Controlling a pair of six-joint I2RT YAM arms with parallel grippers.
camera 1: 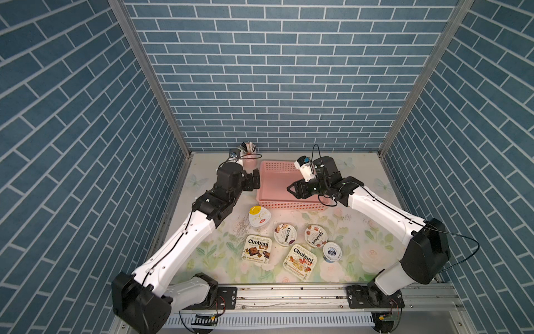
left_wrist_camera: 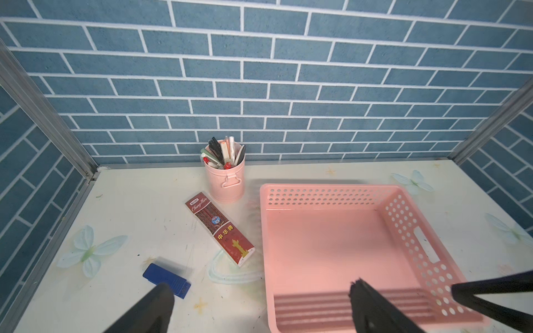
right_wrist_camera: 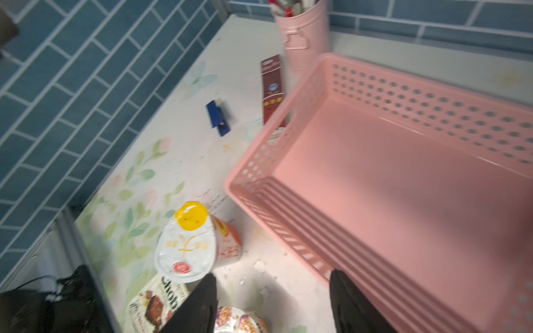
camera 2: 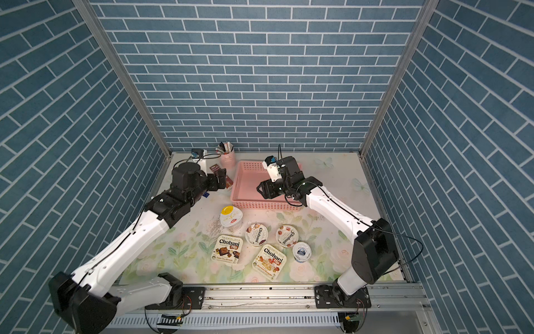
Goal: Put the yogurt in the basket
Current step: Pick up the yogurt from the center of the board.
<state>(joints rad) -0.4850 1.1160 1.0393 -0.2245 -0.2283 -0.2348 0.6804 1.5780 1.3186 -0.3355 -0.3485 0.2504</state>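
The basket [camera 1: 277,167] sits near the back edge of the bench [camera 1: 361,179], about midway along it. All six yogurt cups [camera 2: 256,234] stand outside it, grouped around the middle of the bench's front half. The yellow-topped cup [camera 1: 259,219] is nearest the basket, just in front of its front-left corner. Closer to the front edge are two round cups [camera 1: 286,234] side by side, with a blue-white cup [camera 1: 332,251] to their right. Two Flip cups [camera 1: 257,250] lie nearest that edge. The left jaws hang just beside the basket's left wall, spread wide with nothing between them. In the left wrist view, one finger [left_wrist_camera: 155,305] shows over the bench and its mate over the basket floor. The right jaws hang above the basket's front wall, parted and gripping nothing; in the right wrist view that wall runs below the gap. A pen holder [left_wrist_camera: 226,184] stands by the back edge, left of the basket. A brown box [left_wrist_camera: 220,227] lies flat just beside the basket's left wall. A blue block [left_wrist_camera: 165,276] lies farther toward the left edge.
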